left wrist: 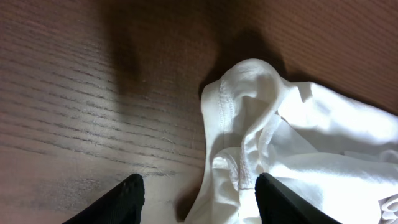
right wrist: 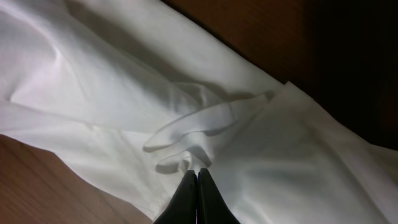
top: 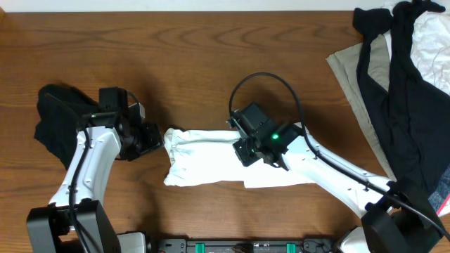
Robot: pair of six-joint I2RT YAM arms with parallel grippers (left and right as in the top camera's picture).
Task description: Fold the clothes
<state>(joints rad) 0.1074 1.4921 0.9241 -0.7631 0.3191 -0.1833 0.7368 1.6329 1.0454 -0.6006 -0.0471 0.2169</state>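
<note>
The white T-shirt (top: 207, 160) lies bunched into a long strip at the table's front centre. My left gripper (top: 152, 140) is open at its left end. In the left wrist view the fingers (left wrist: 199, 194) straddle the shirt's hemmed edge (left wrist: 242, 93), one over bare wood and one over fabric. My right gripper (top: 244, 150) is over the shirt's middle. In the right wrist view its fingers (right wrist: 198, 177) are pressed together, empty above the white fabric (right wrist: 93, 93).
A black garment (top: 53, 116) lies at the left beside my left arm. A pile at the back right holds a black piece (top: 401, 91), a beige piece (top: 348, 70) and a white piece (top: 436, 35). Bare wooden table (top: 176, 49) lies behind the shirt.
</note>
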